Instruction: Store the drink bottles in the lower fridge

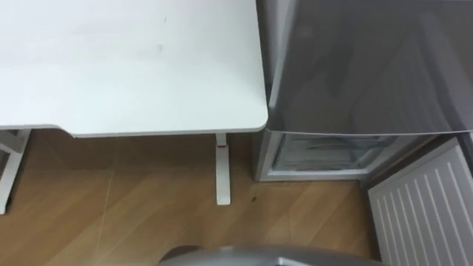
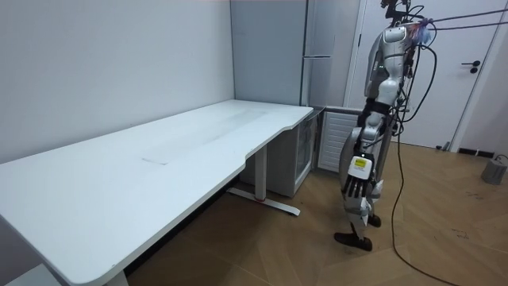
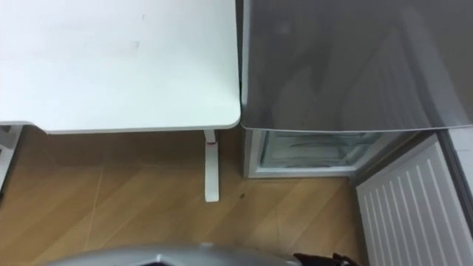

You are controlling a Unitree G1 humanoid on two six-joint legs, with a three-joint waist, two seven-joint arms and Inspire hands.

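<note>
At 1 o'clock lower fridge (image 1: pixel 318 154) stands open, its door (image 1: pixel 425 210) out at 4 o'clock; left hand (image 2: pixel 355 181) hangs low, can't tell if it's got drinks, and stepping fwd I could clip that door.

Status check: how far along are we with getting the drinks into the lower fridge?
Done: the lower fridge door stands open, its compartment exposed, and the robot stands before it beside the white table. In hand: the left robot hand hangs at its side, apparently empty. Left: whether drinks are already inside I cannot tell.
</note>
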